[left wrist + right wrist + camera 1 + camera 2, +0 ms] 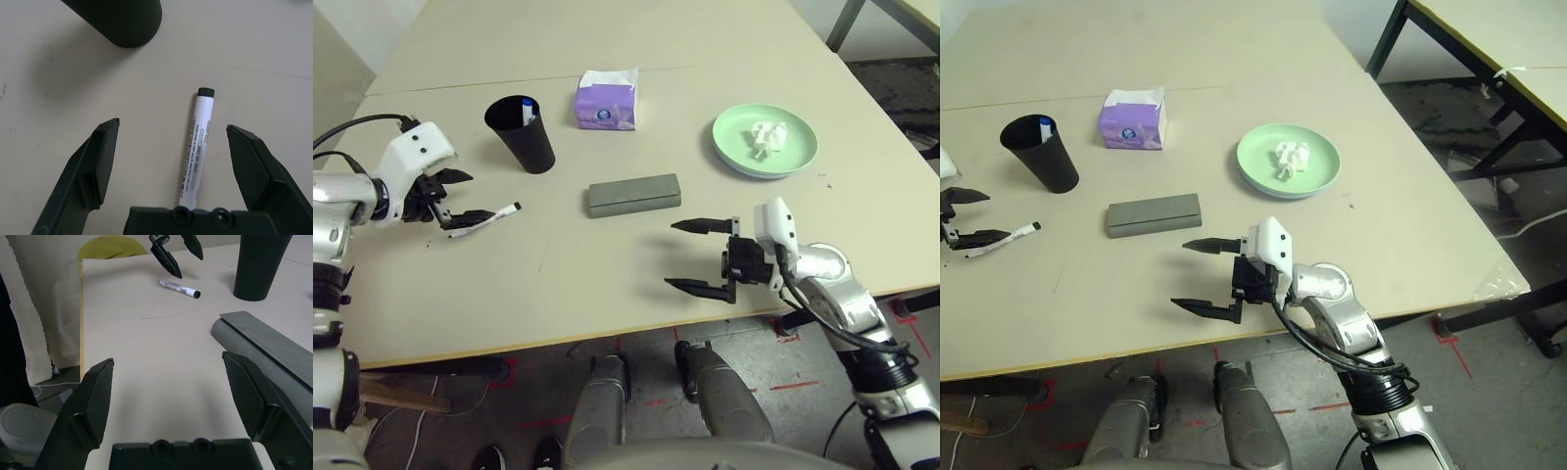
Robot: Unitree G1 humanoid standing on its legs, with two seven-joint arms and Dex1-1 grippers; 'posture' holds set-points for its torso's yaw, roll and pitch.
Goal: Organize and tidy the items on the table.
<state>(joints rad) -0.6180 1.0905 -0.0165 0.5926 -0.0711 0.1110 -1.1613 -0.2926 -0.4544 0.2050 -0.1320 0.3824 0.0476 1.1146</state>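
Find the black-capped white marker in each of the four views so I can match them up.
Left eye view: marker far left, at the left gripper, below the black cup.
Right eye view: at the left edge, below the cup.
Left wrist view: centre, between the open fingers.
Right wrist view: upper middle, left of the cup.
Shared landmark: the black cup.

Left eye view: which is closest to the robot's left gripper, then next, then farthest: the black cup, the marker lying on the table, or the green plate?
From the left gripper:
1. The marker, lying between its open fingers at the table's left side.
2. The black cup, just behind and to the right.
3. The green plate, far across on the right, with the crumpled tissue on it.
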